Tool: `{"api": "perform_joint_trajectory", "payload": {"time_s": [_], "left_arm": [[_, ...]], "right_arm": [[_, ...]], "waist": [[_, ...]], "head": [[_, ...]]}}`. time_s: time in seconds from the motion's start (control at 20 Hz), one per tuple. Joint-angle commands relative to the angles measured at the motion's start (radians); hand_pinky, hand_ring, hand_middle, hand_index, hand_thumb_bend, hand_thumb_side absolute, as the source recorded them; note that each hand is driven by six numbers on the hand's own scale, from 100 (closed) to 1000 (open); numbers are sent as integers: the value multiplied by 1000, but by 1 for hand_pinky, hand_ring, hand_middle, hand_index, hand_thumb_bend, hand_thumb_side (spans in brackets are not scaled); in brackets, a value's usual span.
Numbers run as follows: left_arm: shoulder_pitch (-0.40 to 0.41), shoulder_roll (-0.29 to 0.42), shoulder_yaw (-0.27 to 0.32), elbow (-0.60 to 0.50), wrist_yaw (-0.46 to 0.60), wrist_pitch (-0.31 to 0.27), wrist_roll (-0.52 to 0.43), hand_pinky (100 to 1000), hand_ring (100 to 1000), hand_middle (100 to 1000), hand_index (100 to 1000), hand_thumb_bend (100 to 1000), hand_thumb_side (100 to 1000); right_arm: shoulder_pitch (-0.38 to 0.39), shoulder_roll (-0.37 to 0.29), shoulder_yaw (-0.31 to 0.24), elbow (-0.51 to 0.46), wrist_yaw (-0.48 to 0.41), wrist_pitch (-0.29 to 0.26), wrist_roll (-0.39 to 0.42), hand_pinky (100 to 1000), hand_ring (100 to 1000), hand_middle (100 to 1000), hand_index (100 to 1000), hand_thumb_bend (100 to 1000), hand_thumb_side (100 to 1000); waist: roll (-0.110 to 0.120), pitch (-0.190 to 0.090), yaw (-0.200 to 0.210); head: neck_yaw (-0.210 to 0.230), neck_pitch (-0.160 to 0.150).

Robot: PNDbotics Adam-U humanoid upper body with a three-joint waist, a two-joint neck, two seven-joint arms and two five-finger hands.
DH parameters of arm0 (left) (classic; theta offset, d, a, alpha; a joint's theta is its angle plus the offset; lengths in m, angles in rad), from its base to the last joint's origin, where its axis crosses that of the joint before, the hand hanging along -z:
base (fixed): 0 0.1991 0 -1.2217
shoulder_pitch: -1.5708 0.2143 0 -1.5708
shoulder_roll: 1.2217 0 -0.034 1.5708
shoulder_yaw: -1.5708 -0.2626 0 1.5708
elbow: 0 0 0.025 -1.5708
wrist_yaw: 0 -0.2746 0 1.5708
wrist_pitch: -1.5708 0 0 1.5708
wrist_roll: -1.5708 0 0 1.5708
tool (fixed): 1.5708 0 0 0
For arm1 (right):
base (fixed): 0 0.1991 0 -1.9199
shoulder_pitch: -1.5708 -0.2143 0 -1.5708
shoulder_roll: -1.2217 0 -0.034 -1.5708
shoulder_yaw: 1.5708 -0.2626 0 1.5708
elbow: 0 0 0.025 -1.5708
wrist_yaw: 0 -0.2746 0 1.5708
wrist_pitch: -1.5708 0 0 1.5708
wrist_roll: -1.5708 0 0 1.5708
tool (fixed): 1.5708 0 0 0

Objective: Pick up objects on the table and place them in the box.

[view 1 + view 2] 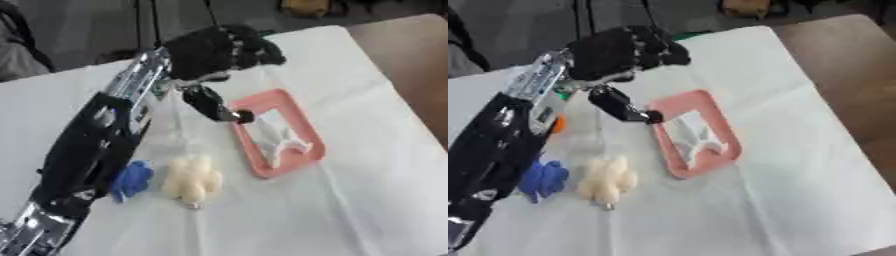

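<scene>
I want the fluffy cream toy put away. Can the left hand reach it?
Probably yes. The left hand hovers beyond the cream toy, which lies uncovered beside its forearm; it would need pulling back.

Both head views look steeply down, sharing the white table point(367, 190).

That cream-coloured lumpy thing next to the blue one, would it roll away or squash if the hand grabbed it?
The cream lumpy thing looks soft and bumpy, so it would probably give under the fingers. It lies flat on the white cloth, so it seems unlikely to roll. It looks light for its size.
</scene>
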Motion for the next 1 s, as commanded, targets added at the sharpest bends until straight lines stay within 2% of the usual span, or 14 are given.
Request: {"api": "perform_joint_trajectory", "payload": {"time_s": [0.05,0.2,0.4,0.65,1.0], "left_arm": [[34,67,104,-138,302,152,49,739,753,756,895,330,488],[123,115,181,-320,585,277,113,711,735,734,873,383,459],[241,143,249,-492,767,371,166,702,731,729,862,367,485],[379,132,302,-549,810,436,194,705,744,741,872,281,587],[431,108,320,-552,799,460,183,706,750,747,882,240,634]], "right_arm": [[-1,-17,-18,-10,-1,-2,-10,550,524,811,717,100,771],[3,-18,-24,-10,0,0,-17,550,524,811,717,100,772],[7,-21,-31,-9,2,1,-24,551,524,811,717,100,771],[9,-22,-36,-11,2,3,-31,551,524,811,717,100,772],[11,-18,-37,-12,4,5,-33,550,523,811,718,100,772]], "waist": [[-14,-26,18],[-16,-28,45],[-18,-29,74],[-22,-30,99],[-26,-28,111]], "head": [[-15,5],[-28,11],[-34,20],[-45,28],[-50,29]]}}
